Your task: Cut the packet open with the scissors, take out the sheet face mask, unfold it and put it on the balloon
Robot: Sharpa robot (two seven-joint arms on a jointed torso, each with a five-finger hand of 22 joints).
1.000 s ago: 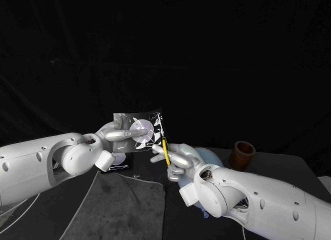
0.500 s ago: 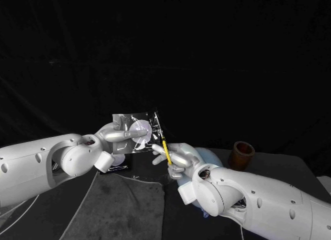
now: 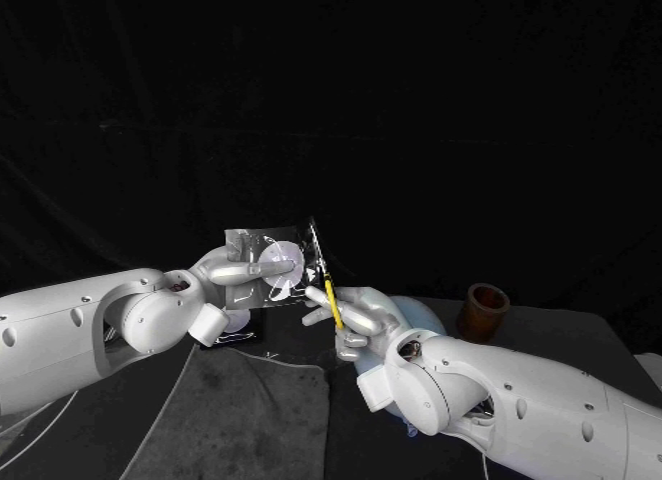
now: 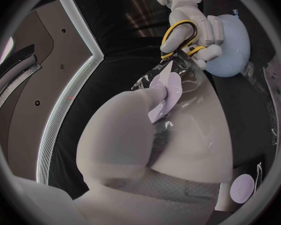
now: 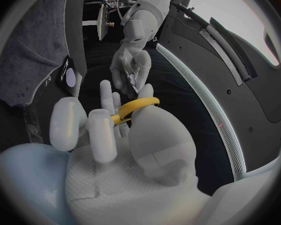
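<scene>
Plainly the cutting step: the left hand (image 3: 242, 270) pinches the packet (image 3: 281, 258) upright in the air. The right hand (image 3: 363, 315), at the packet's four o'clock, grips the scissors (image 3: 333, 305), blades along its three o'clock edge. Next, I judge, the blades must close squarely across it. The balloon (image 4: 231, 45) lies at five o'clock.

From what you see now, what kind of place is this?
Probably a robot lab or demo booth: black cloth behind a black table, the left hand holding a packet, the right hand holding scissors.

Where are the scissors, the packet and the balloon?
scissors (image 3: 333, 306): head view, on the yellow handle.
packet (image 3: 274, 268): head view, on its clear front.
balloon (image 4: 233, 40): left wrist view, on its pale blue side.
</scene>
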